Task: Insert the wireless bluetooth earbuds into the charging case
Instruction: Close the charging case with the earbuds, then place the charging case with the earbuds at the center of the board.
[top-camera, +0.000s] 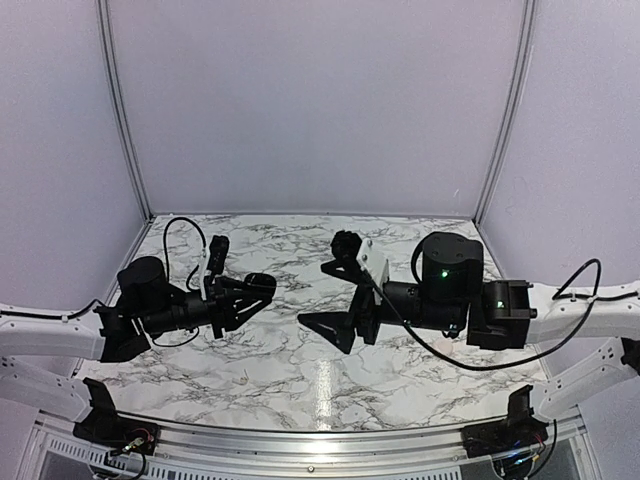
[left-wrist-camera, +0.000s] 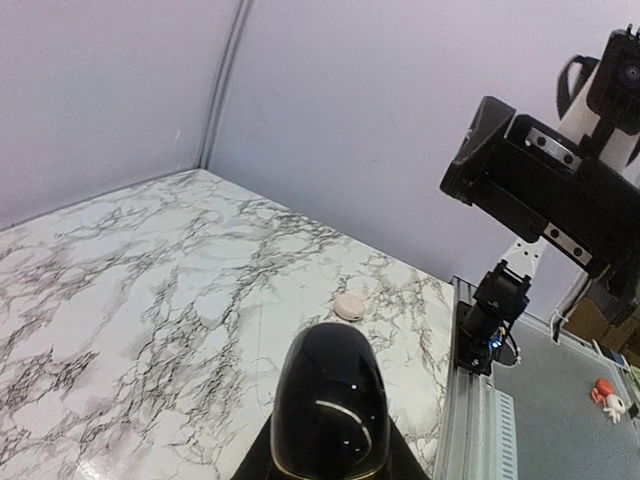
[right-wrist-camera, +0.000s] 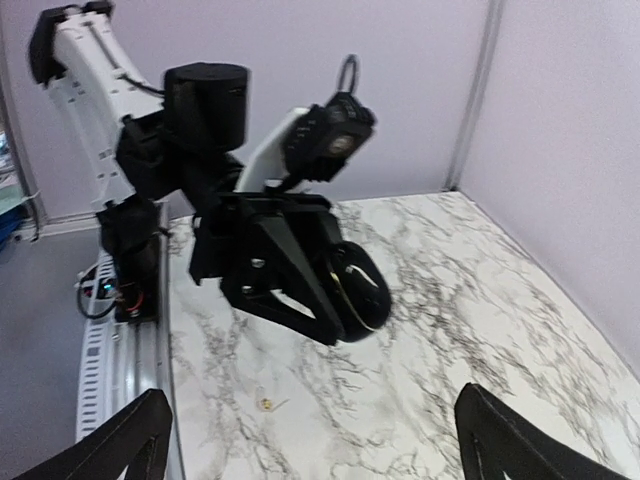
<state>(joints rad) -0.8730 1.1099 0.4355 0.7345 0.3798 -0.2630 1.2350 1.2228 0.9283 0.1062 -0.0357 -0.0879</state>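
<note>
My left gripper (top-camera: 262, 288) is shut on a glossy black round puck-like object (left-wrist-camera: 330, 410) with a thin gold rim, held above the marble table (top-camera: 300, 370). In the right wrist view that black object (right-wrist-camera: 362, 293) sits between the left fingers (right-wrist-camera: 290, 270). The charging case (left-wrist-camera: 349, 306), a small cream pebble with its lid down, lies on the table beyond it, near the front rail. My right gripper (top-camera: 315, 294) faces the left one from a short way off, open wide and holding nothing; its two fingertips (right-wrist-camera: 130, 440) frame the bottom of its own view. The earbuds are out of view.
A tiny gold speck (right-wrist-camera: 268, 404) lies on the marble under the left gripper. The aluminium rail (left-wrist-camera: 470, 420) runs along the near edge, carrying the right arm's base (left-wrist-camera: 490, 315). Pale booth walls (top-camera: 320, 100) close in the back and sides.
</note>
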